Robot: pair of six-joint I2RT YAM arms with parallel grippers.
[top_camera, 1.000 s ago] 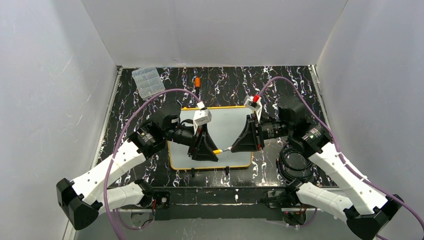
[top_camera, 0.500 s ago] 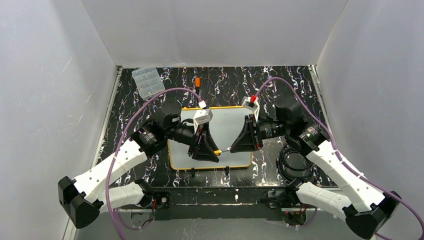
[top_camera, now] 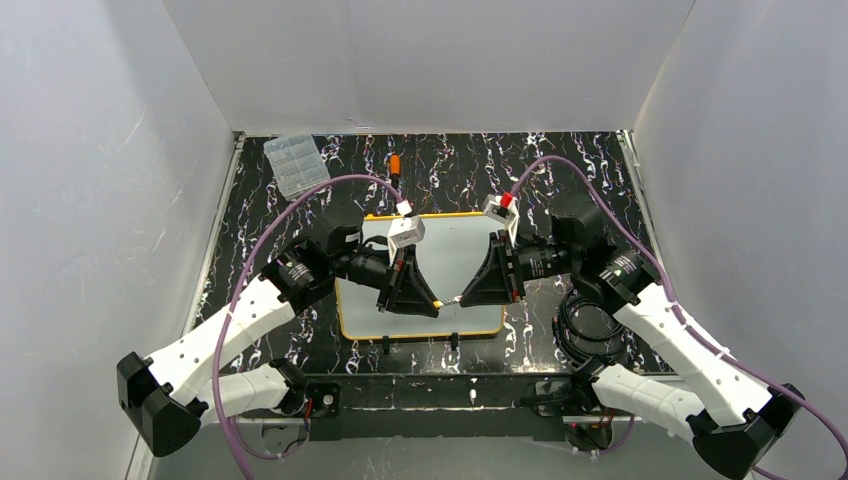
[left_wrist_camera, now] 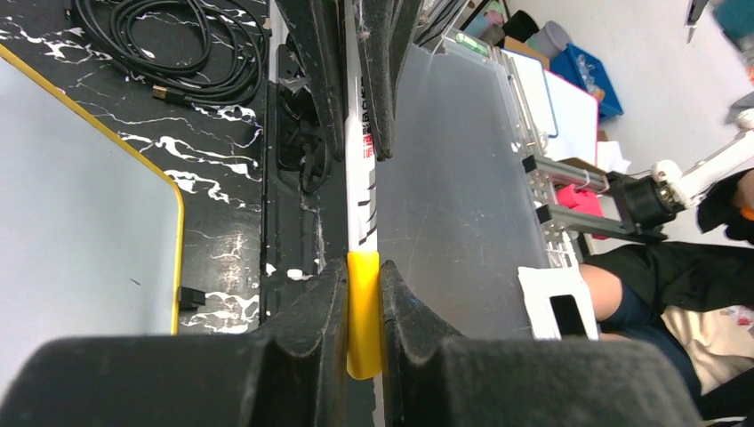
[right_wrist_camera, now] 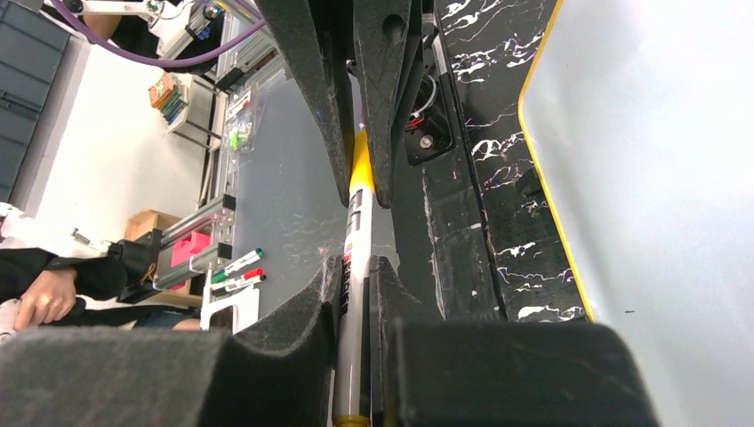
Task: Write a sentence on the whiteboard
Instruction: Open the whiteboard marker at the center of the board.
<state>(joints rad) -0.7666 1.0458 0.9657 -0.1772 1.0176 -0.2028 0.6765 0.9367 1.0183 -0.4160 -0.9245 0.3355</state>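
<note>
Over the near part of the flat white whiteboard (top_camera: 462,245) with rounded corners and a thin yellow rim, I hold a slim white-barrelled marker (top_camera: 447,301) between both arms. My left end effector (top_camera: 432,303) is clamped tight on the marker's yellow cap (left_wrist_camera: 363,320); in the left wrist view the two black fingers (left_wrist_camera: 302,311) press it from either side. My right end effector (top_camera: 462,297) is closed on the white barrel, which runs down between its pads (right_wrist_camera: 307,307) in the right wrist view. The two end effectors face each other, tip to tip, with only a short stretch of printed barrel showing between them. The marker lies roughly level, across the board rather than pointing down at it.

The whiteboard lies flat on the black counter (top_camera: 450,170) veined with white, in the middle, between my two arms, its near edge close to the bases. At the far left corner of the counter sits a small clear plastic compartment box (top_camera: 296,165), well apart from the board. A small orange object (top_camera: 396,161) lies just beyond the board's far edge. A coil of black cable (top_camera: 580,325) rests on the counter to the board's right, under my right arm.
</note>
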